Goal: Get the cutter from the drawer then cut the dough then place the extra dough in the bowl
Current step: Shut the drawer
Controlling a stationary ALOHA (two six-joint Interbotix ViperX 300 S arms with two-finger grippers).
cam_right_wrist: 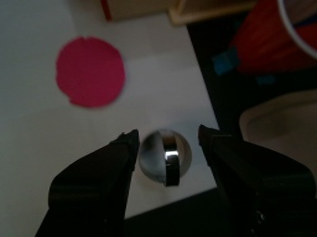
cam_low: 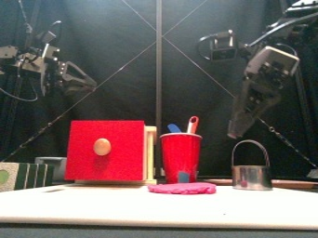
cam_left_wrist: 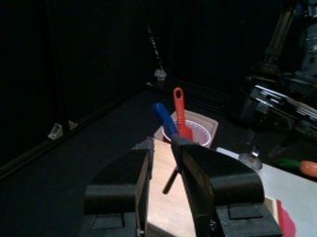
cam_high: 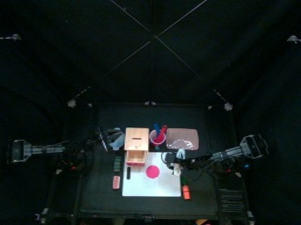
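The round metal cutter (cam_low: 251,174) stands upright on the white cutting board (cam_high: 141,188), right of the flat pink dough disc (cam_low: 181,189). My right gripper (cam_right_wrist: 168,143) hangs open just above the cutter (cam_right_wrist: 165,155), its jaws to either side and not touching it; the dough (cam_right_wrist: 91,71) lies beyond. The wooden box (cam_high: 137,146) has its red drawer front (cam_low: 106,151) pulled out. My left gripper (cam_left_wrist: 164,155) hovers over the box top, jaws a little apart and holding nothing.
A red cup (cam_low: 180,156) with a blue and a red toy knife stands between the box and the cutter. The pale bowl (cam_high: 185,138) sits behind the board at the right. A small orange toy carrot (cam_high: 187,190) lies on the board's right edge.
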